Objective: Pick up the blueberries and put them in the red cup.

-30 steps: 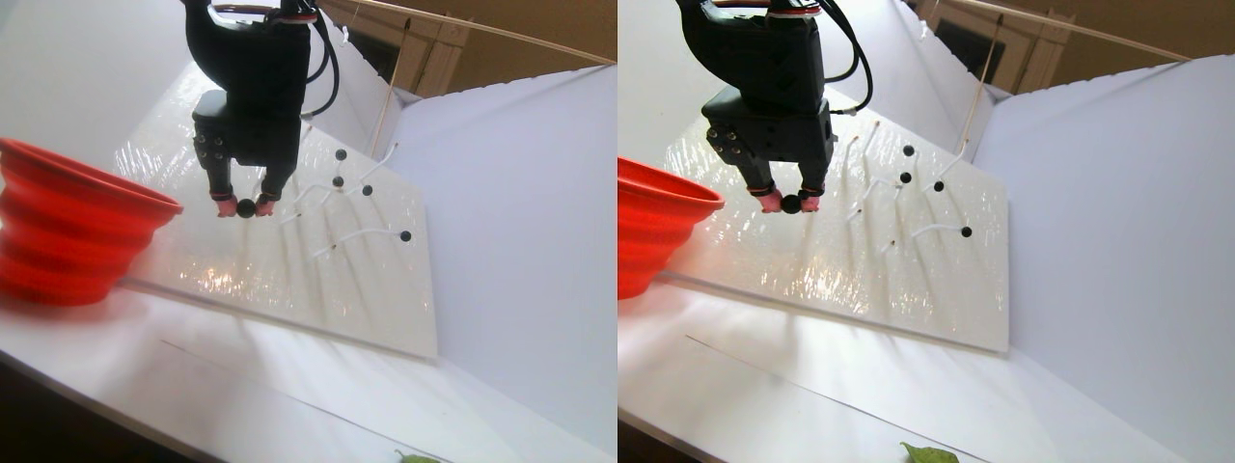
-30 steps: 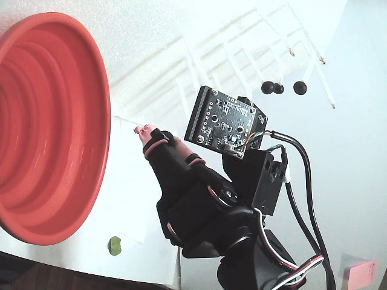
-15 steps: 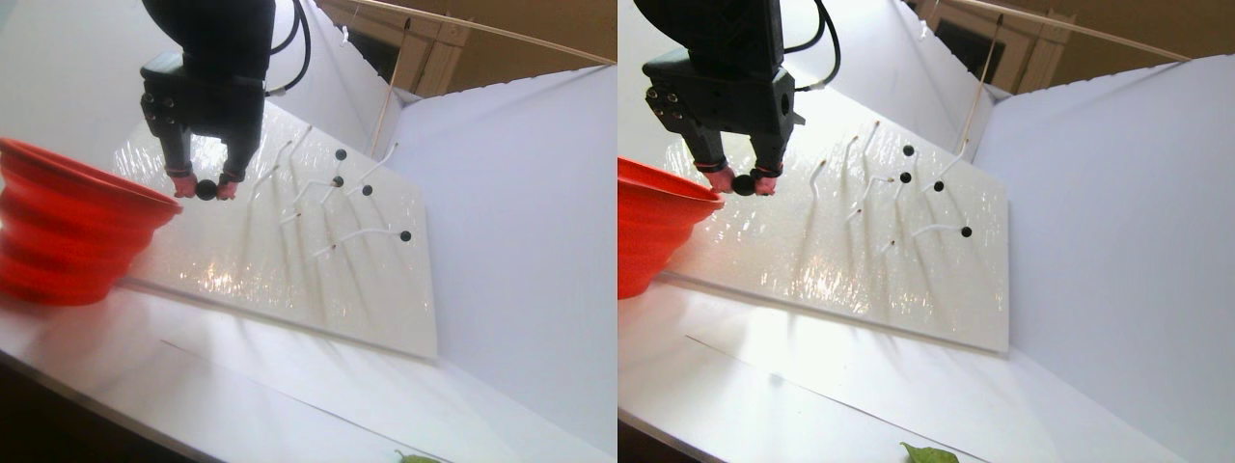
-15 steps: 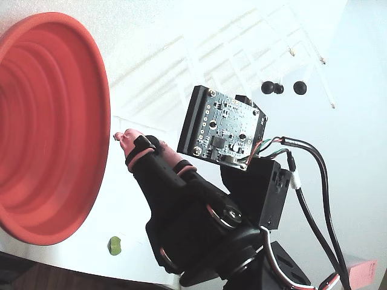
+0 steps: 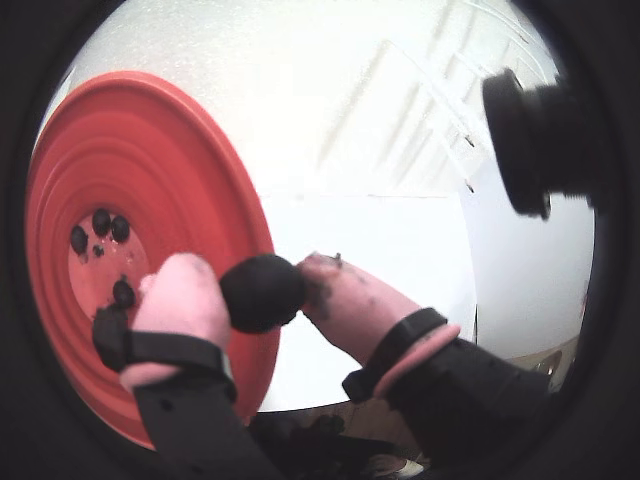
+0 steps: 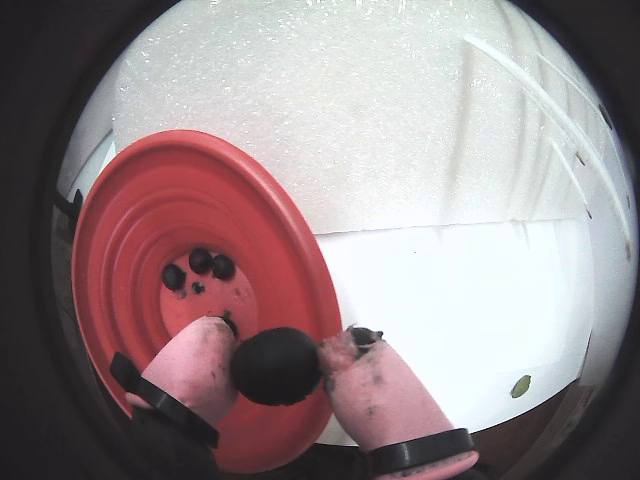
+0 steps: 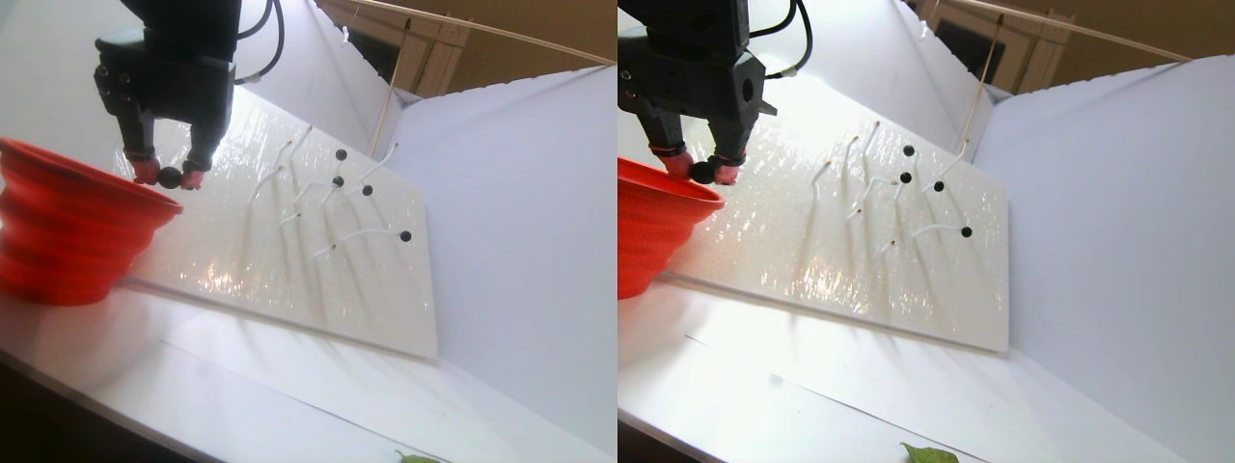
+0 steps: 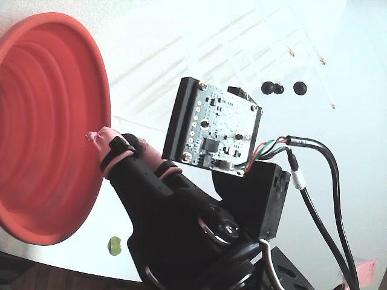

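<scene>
Blueberry (image 6: pixel 277 366) between jaws, over red cup (image 6: pixel 130 250) rim.

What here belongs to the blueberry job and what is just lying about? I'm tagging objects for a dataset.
Part of the job:
- held blueberry between the gripper fingertips
- blueberries in the cup
- blueberries on the stems
- red cup

Lying about:
- green lump
- pink note
- leaf

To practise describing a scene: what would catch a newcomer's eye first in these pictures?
The big red cup fills the left of a wrist view, with several blueberries on its floor. Just over its rim the pink-tipped gripper pinches one more blueberry.
</scene>
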